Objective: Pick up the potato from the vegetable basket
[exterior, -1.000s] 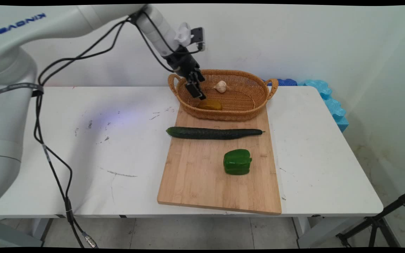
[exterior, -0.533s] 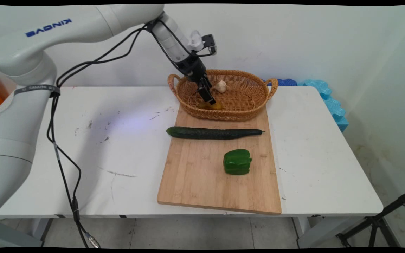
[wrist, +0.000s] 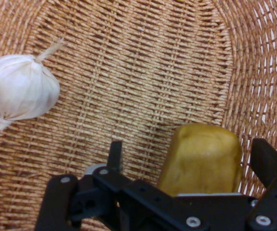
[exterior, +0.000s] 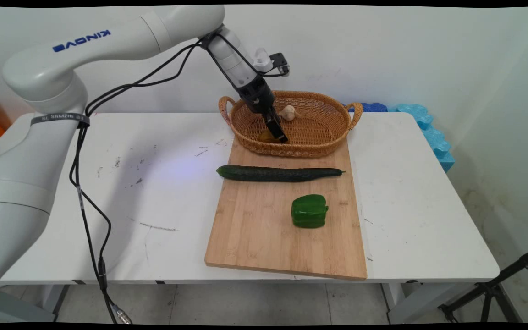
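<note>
The gripper (wrist: 189,161), its fingers spread wide, straddled the yellow lump (wrist: 203,159) in the basket (wrist: 128,72), garlic (wrist: 22,91) at ten o'clock.

We see a tan woven basket (wrist: 128,72), white garlic (wrist: 20,89), a yellow-brown potato (wrist: 203,156), a dark green cucumber (exterior: 277,173) and a bright green pepper (exterior: 309,211).

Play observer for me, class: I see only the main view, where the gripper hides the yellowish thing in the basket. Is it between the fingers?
Observer: Yes. The hand view shows the yellow-brown lump between the open fingers of the gripper.
Operator: Which finger is closer?
Observer: The one at that picture's right; the other stands well clear.
Operator: And the garlic?
Observer: The garlic bulb, dry stem attached, lies apart from the lump on the wicker basket floor.
</note>
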{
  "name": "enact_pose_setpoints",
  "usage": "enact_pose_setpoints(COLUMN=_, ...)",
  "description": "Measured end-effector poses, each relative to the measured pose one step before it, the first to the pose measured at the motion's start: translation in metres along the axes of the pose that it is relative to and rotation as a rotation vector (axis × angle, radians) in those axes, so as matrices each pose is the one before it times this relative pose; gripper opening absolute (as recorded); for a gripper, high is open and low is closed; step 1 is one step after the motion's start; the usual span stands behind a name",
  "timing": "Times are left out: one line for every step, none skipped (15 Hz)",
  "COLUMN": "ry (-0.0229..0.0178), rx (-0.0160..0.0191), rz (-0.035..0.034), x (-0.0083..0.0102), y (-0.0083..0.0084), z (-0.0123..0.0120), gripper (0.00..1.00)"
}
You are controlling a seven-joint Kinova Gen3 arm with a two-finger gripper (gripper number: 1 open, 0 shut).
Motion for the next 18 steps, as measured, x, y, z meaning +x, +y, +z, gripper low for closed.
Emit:
enact_pose_setpoints(ry=-0.00405, rx=-0.0024, rz=-0.00494, x=0.00008, y=-0.00099, z=0.00169, gripper=1.0)
enact_pose_setpoints(ry=-0.00351, rx=-0.00183, rz=-0.00258, x=0.00035, y=-0.00085, z=0.00132, gripper=1.0)
enact_pose_setpoints(ry=-0.00505, rx=-0.00111, rz=-0.00184, x=0.00005, y=-0.00129, z=0.00123, gripper=1.0)
enact_pose_setpoints(ry=-0.00448, rx=-0.00084, rz=-0.00119, x=-0.00021, y=-0.0011, z=0.00078, gripper=1.0)
enact_pose_setpoints(ry=-0.00544, rx=-0.00097, rz=-0.00066, x=-0.00019, y=-0.00119, z=0.00093, gripper=1.0)
enact_pose_setpoints(ry=-0.00551, rx=-0.00093, rz=-0.00081, x=-0.0004, y=-0.00111, z=0.00078, gripper=1.0)
enact_pose_setpoints(ry=-0.00537, rx=-0.00104, rz=-0.00132, x=-0.00057, y=-0.00096, z=0.00082, gripper=1.0)
enact_pose_setpoints(ry=-0.00543, rx=-0.00161, rz=-0.00134, x=-0.00043, y=-0.00086, z=0.00098, gripper=1.0)
enact_pose_setpoints(ry=-0.00534, rx=-0.00161, rz=-0.00181, x=-0.00069, y=-0.00084, z=0.00094, gripper=1.0)
enact_pose_setpoints(ry=-0.00426, rx=-0.00201, rz=-0.00152, x=-0.0005, y=-0.00068, z=0.00081, gripper=1.0)
enact_pose_setpoints(ry=-0.00278, rx=-0.00119, rz=-0.00128, x=-0.00044, y=-0.0005, z=0.00052, gripper=1.0)
enact_pose_setpoints(ry=-0.00407, rx=-0.00282, rz=-0.00182, x=-0.0004, y=-0.00076, z=0.00099, gripper=1.0)
enact_pose_setpoints(ry=-0.00291, rx=-0.00254, rz=-0.00149, x=-0.00026, y=-0.00065, z=0.00081, gripper=1.0)
enact_pose_setpoints(ry=-0.00307, rx=-0.00319, rz=-0.00125, x=-0.0003, y=-0.00061, z=0.00096, gripper=1.0)
enact_pose_setpoints(ry=-0.00245, rx=-0.0035, rz=-0.00157, x=-0.00017, y=-0.00049, z=0.00089, gripper=0.0)
enact_pose_setpoints(ry=-0.00177, rx=-0.0029, rz=-0.00106, x=-0.00007, y=-0.00035, z=0.00062, gripper=0.0)
enact_pose_setpoints(ry=-0.00167, rx=-0.00317, rz=-0.00052, x=-0.0002, y=-0.00032, z=0.0005, gripper=0.0)
enact_pose_setpoints(ry=-0.00105, rx=-0.00216, rz=0.0002, x=-0.00013, y=-0.00012, z=0.00029, gripper=0.0)
